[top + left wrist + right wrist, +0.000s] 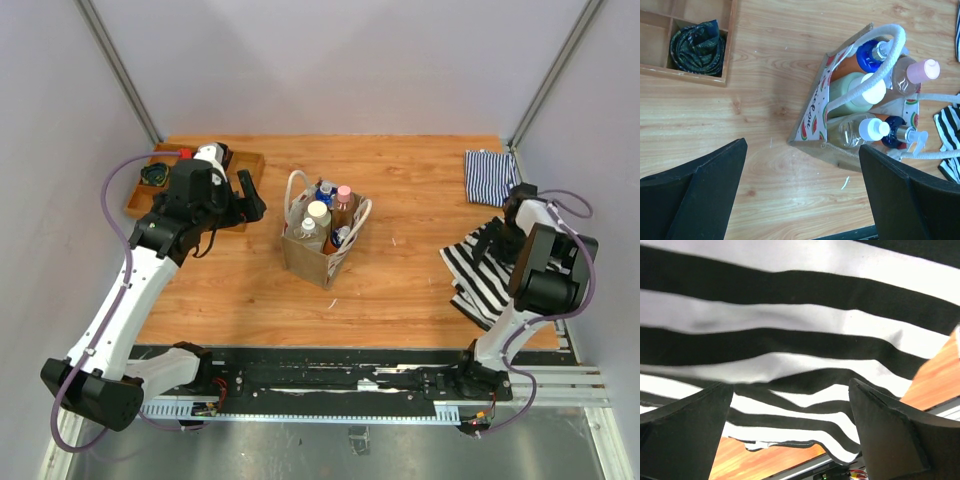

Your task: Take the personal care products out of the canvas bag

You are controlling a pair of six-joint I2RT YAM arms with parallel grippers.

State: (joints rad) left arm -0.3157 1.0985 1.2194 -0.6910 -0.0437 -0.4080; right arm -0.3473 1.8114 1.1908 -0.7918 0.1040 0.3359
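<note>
The tan canvas bag (312,258) stands upright at the table's middle, its white handles looped over the top. Several bottles stand inside it: one with a cream cap (318,211), one with a pink cap (344,193), one with a blue cap (325,187) and a clear one with a white cap (307,227). The left wrist view shows the bag (812,112), the cream-capped bottle (860,90), the pink cap (923,70) and the clear bottle (872,129). My left gripper (246,197) (802,167) is open and empty, left of the bag and above the table. My right gripper (505,232) (790,405) is open and empty, close over the striped cloth.
A compartmented wooden tray (243,160) (700,80) with dark items sits at the back left. A black-and-white striped cloth (478,275) (800,340) lies at the right front. A blue-striped cloth (490,175) lies at the back right corner. Grey walls enclose the table.
</note>
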